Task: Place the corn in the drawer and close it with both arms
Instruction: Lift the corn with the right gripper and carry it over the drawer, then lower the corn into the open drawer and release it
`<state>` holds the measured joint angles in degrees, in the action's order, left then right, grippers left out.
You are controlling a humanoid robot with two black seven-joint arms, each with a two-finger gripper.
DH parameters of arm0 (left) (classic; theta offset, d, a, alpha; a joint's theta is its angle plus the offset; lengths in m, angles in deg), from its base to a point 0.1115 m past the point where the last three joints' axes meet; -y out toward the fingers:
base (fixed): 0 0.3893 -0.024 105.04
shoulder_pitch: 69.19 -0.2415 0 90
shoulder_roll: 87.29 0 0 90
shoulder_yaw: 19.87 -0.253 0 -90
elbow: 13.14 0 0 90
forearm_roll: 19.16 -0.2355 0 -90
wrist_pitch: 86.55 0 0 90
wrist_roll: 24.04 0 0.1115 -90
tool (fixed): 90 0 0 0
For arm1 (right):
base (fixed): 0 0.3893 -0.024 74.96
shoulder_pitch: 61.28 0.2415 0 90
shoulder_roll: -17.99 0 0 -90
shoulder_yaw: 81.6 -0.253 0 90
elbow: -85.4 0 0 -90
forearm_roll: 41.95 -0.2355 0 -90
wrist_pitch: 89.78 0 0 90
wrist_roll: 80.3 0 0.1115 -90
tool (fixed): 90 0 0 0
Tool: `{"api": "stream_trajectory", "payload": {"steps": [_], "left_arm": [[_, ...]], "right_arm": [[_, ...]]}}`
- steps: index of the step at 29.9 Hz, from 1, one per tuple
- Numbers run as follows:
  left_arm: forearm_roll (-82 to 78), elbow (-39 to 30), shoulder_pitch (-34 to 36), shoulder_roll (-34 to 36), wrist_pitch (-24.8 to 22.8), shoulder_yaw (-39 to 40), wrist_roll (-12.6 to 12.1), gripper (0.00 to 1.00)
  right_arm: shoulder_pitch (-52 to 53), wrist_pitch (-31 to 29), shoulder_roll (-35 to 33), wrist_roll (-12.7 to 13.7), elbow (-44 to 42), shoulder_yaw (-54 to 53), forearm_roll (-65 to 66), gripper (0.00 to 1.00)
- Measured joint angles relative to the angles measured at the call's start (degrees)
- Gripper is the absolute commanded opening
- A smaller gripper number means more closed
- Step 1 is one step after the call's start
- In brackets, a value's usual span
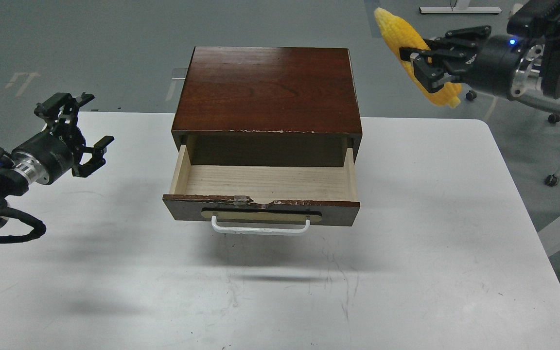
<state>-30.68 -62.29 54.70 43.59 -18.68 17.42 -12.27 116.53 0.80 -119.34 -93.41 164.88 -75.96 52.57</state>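
Carry step: my right gripper (418,65) clamps corn (406,43) midair, right of cabinet (268,87).
Next: swing over open drawer (260,182), lower, release; left gripper (83,131) spread, empty.

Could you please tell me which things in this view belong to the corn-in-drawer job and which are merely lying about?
Belonging to the job:
- corn, held up in the right gripper
- drawer, pulled open and empty
- left gripper, open, holding nothing

Merely about:
- white table
- caster wheels on the floor at right
- white floor markings at left
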Motion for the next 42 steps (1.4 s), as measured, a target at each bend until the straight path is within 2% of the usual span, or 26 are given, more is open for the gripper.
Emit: {"api": "stream_trajectory", "payload": {"steps": [6,8,12,17,19,21,22,24,25,29,33,42], "left_arm": [[0.00,0.02,0.05,1.18,0.00,0.31,0.00,0.98],[0.00,0.02,-0.01,1.61,-0.01,0.32,0.00,0.98],[0.00,0.01,-0.25,2.95,-0.02,0.33,0.01,0.98],[0.08,0.01,-0.59,3.66,-0.02,0.33,0.03,0.98],[0.09,0.01,-0.70,3.74,-0.02,0.31,0.03,0.98],[0.09,0.01,-0.73,3.74,0.02,0.26,0.03,0.98],[0.09,0.01,-0.73,3.75,0.03,0.25,0.03,0.98],[0.09,0.01,-0.80,3.76,0.04,0.24,0.03,0.98],[0.09,0.01,-0.82,3.77,0.05,0.24,0.03,0.98],[0.08,0.03,-0.84,3.84,0.05,0.16,0.03,0.98],[0.00,0.23,-0.85,4.09,0.06,0.10,0.03,0.98],[0.00,0.48,-0.98,4.69,-0.03,-0.02,0.05,0.98]], "right_arm": [[1.57,-0.01,13.22,-0.06,0.29,0.15,4.24,0.02],[1.23,0.03,15.77,-0.09,0.24,0.20,5.55,0.06],[0.15,-0.27,20.31,-0.18,0.09,1.60,6.72,0.09],[-0.64,-0.48,23.30,-0.32,-0.03,4.27,6.49,0.15],[-1.34,-0.49,23.72,-0.50,-0.02,4.73,6.25,0.25],[-2.23,-0.49,24.00,-0.71,-0.04,5.00,6.16,0.41],[-2.70,-0.49,24.07,-0.77,-0.07,5.07,6.14,0.55],[-3.46,-0.49,24.14,-0.84,-0.09,5.14,6.07,0.66],[-3.71,-0.49,24.14,-0.84,-0.12,5.15,5.99,0.75],[-4.02,-0.47,24.02,-0.84,-0.64,5.15,5.76,0.91],[-4.04,-0.43,23.69,-0.86,-0.87,5.13,3.47,0.95],[-4.03,-0.36,23.59,-0.89,-0.82,4.28,-0.24,0.95]]}}
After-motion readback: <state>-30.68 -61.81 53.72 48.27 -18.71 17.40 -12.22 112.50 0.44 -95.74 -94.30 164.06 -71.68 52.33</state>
